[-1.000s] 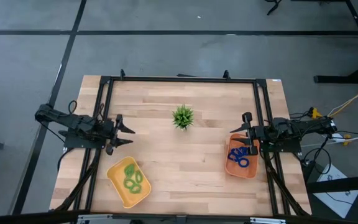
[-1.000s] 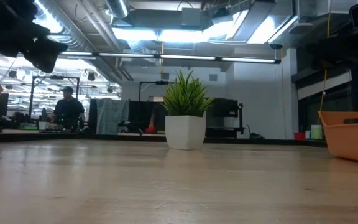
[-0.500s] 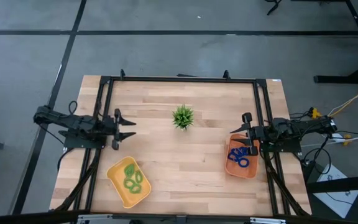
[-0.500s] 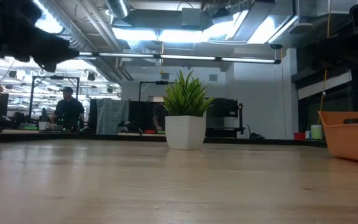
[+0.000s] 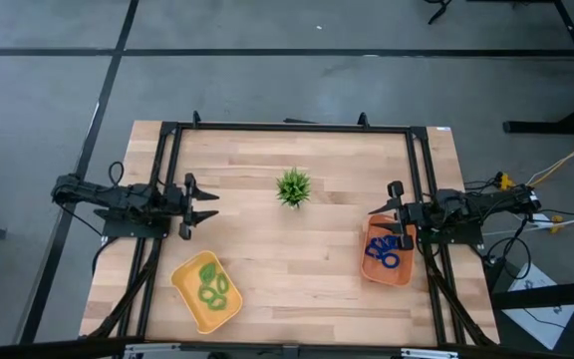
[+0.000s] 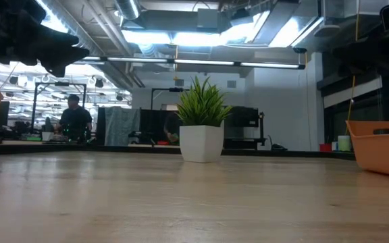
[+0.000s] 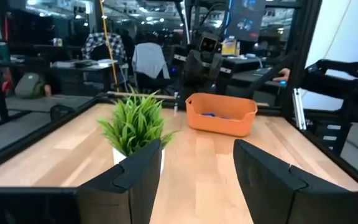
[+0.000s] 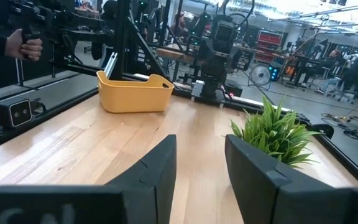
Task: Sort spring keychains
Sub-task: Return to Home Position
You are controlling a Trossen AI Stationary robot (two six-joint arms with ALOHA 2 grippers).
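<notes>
My left gripper point(image 5: 213, 204) hangs by the left edge of the pale wooden bench point(image 5: 297, 254), just inside the black metal frame rail point(image 5: 163, 179). Its two dark fingers are partly open with nothing between them. Toward the bench's lower left corner in the high view lies the yellow rectangular plastic bin point(image 5: 189, 304), holding the light green coiled spring keychains point(image 5: 211, 285). In the middle, nearer the far edge, stands the small spiky green plant in a white pot point(image 5: 293, 186). It sits between my two arms and touches neither.

By the right edge sits the orange rectangular plastic bin point(image 5: 385, 280) with the bright blue coiled spring keychains point(image 5: 382, 251) piled inside. My right gripper point(image 5: 375, 221) hangs over that bin's far end, fingers apart and empty. It seems clear of the rim, though from above I cannot be sure.

Beyond the bench, a person point(image 6: 73, 120) sits at a desk.
</notes>
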